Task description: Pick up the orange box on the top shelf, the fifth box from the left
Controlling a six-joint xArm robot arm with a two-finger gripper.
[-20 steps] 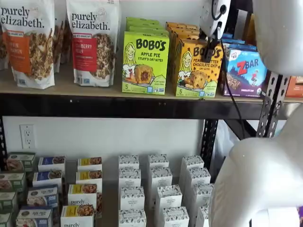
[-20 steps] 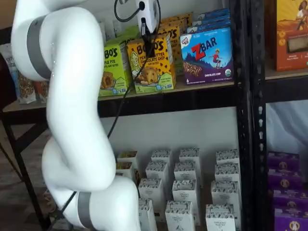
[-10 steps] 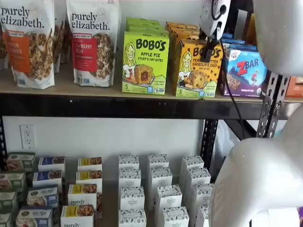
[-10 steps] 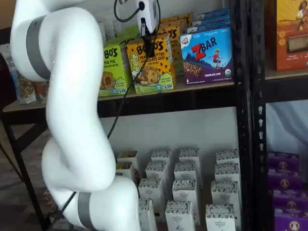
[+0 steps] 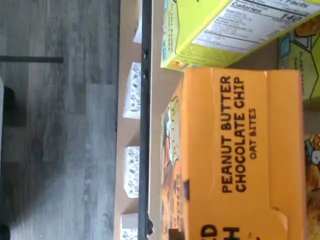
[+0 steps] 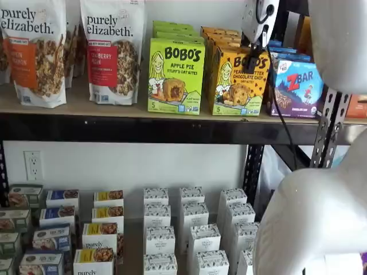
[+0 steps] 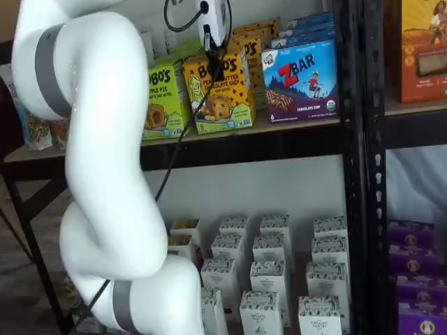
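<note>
**Orange box upright on the top shelf, gripper at its top edge**

Orange box (image 6: 238, 83) stands upright at the front of the top shelf (image 6: 114, 110), and you can see it in both shelf views. It sits between the lime-green Apple Pie box (image 6: 175, 76) on one side and the blue ZBar box (image 6: 297, 87) on the other, close to both. More orange boxes line up behind it.

Your gripper (image 6: 253, 47) hangs at the box's upper edge. Its white body comes down from the top of the picture, and the black fingers overlap the top of the box face. You cannot tell from these views whether the fingers are spread or closed, or whether they touch the cardboard. A black cable (image 6: 279, 103) drops beside them, across the box and down past the shelf beam.

Through the wrist view, the box's top panel (image 5: 240, 155) fills about a quarter of the picture, at the lower right, with "PEANUT BUTTER CHOCOLATE CHIP OAT BITES" readable on it. Small white boxes (image 6: 192, 229) stand on the lower level.
</note>
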